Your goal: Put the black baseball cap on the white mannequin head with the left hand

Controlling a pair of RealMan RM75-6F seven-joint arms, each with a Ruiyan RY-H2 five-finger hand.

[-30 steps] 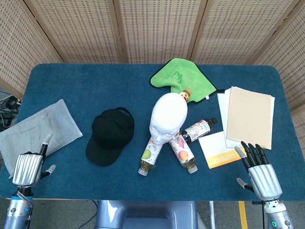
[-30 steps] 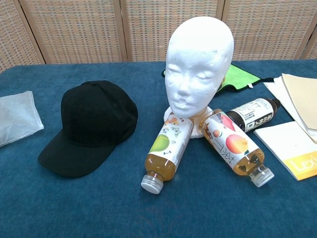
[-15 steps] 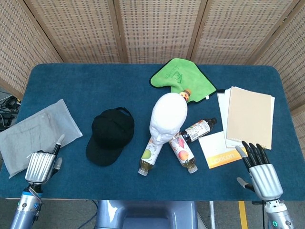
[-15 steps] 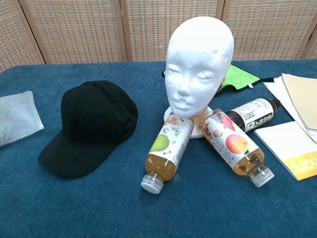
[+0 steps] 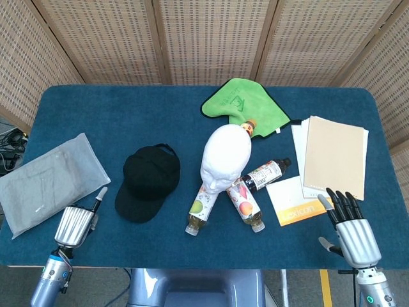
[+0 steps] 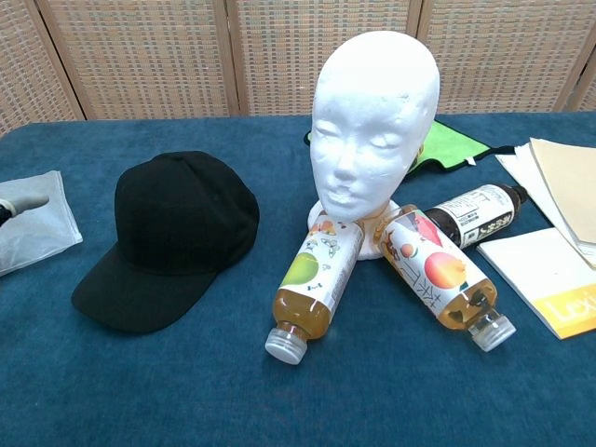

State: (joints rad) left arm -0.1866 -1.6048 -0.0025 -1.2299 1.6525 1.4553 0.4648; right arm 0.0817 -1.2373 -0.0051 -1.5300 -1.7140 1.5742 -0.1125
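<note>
The black baseball cap (image 5: 148,181) lies flat on the blue table (image 5: 128,115), brim toward the front edge; the chest view shows the cap (image 6: 172,233) left of centre. The white mannequin head (image 5: 225,157) stands upright to its right, its face (image 6: 372,130) turned to the front. My left hand (image 5: 75,224) hovers at the front left edge, left of the cap and apart from it, holding nothing; one fingertip (image 6: 20,205) shows at the chest view's left border. My right hand (image 5: 350,233) is at the front right, fingers spread and empty.
Three bottles (image 5: 201,208) (image 5: 246,203) (image 5: 265,174) lie around the mannequin's base. A grey plastic bag (image 5: 48,182) lies at the left, just behind my left hand. A green cloth (image 5: 243,105) sits behind the mannequin. Paper sheets (image 5: 335,157) and a booklet (image 5: 295,201) lie at the right.
My left hand has moved right along the front edge, closer to the cap, and its fingertip now enters the chest view. The right hand has barely shifted.
</note>
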